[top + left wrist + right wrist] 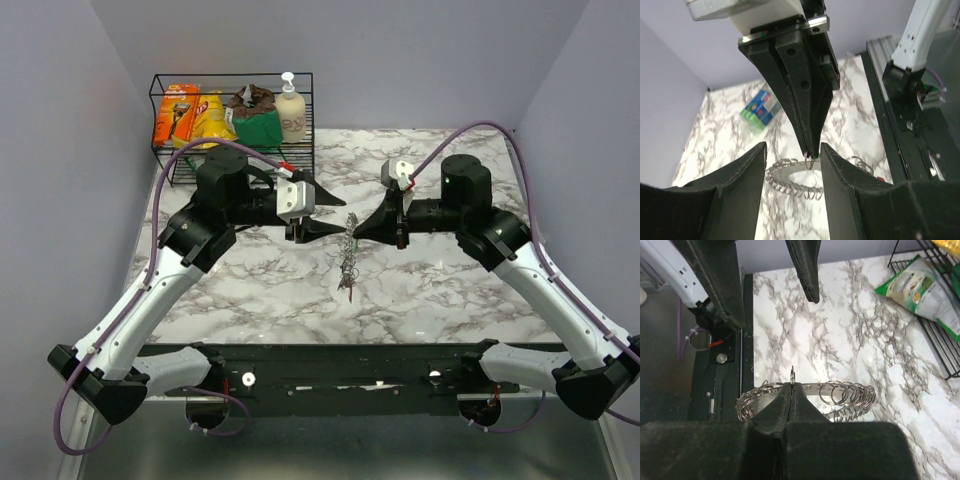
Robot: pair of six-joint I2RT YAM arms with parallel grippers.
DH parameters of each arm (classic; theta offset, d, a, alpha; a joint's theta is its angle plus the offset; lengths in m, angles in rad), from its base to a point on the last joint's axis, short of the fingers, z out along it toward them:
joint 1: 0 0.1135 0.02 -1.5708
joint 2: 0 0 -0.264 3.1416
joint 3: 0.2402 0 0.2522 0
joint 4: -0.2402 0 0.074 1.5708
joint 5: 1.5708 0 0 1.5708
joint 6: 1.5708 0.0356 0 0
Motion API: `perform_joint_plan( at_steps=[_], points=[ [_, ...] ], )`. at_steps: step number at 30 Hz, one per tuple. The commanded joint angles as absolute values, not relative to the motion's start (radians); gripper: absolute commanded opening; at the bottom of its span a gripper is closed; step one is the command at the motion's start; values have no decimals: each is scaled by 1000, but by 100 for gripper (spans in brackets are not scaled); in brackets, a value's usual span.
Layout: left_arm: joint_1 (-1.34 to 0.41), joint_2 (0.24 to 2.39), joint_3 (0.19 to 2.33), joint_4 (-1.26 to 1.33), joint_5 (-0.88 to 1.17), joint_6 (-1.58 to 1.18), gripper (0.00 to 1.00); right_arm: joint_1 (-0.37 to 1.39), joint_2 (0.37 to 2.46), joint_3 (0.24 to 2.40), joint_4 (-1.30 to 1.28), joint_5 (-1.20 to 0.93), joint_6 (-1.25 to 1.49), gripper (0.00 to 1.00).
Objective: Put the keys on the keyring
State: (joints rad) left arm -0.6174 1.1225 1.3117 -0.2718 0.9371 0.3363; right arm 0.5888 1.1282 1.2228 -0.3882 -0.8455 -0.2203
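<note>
**Overhead and wrist views, two-arm rig over a white, grey-veined marble tabletop (250,290).** The keyring (348,255), a thin metal ring crowded with small silver loops, is at the centre of the tabletop. It is lifted by its upper edge, and in the overhead view it hangs in a narrow band toward 6 o'clock.

The right pincer (791,386) reaches in from 3 o'clock. Its black jaws are pressed fully together on the ring's wire, with the grey wreath of loops spreading to either side in the right wrist view.

The left pincer (340,213) faces it from 9 o'clock with its jaws standing about half apart and gripping nothing. In the left wrist view its fingers (742,192) flank the tip of the right pincer and the ring below it. Whether they touch either one cannot be told.

A small dark-red speck (350,292) sits at the ring's low end, too small to identify as a coloured key.

A green-and-blue packet (760,110) lies on the tabletop toward 2 o'clock. It is across the tabletop from a black wire basket (225,76) holding an orange pack, a yellow packet, a green packet and a pump bottle.
</note>
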Motion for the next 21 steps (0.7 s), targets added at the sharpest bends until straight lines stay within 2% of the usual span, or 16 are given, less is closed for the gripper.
perform_joint_plan(
  at_steps=[1,9,17,19,21],
  points=[
    [-621,1180,1410,-524,873,445,56,583,1172,1319,-541,-793,-314,1],
    [-621,1278,1515,-689,838,483,56,583,1233,1388,-675,-710,-371,1],
    [-634,1341,1546,-716,839,485,56,583,1298,1453,-791,-646,-428,1],
    [-643,1357,1560,-726,844,485,53,581,1304,1462,-810,-640,-434,1],
    [-649,1385,1566,-727,856,486,46,583,1315,1471,-821,-637,-434,1]
  ],
)
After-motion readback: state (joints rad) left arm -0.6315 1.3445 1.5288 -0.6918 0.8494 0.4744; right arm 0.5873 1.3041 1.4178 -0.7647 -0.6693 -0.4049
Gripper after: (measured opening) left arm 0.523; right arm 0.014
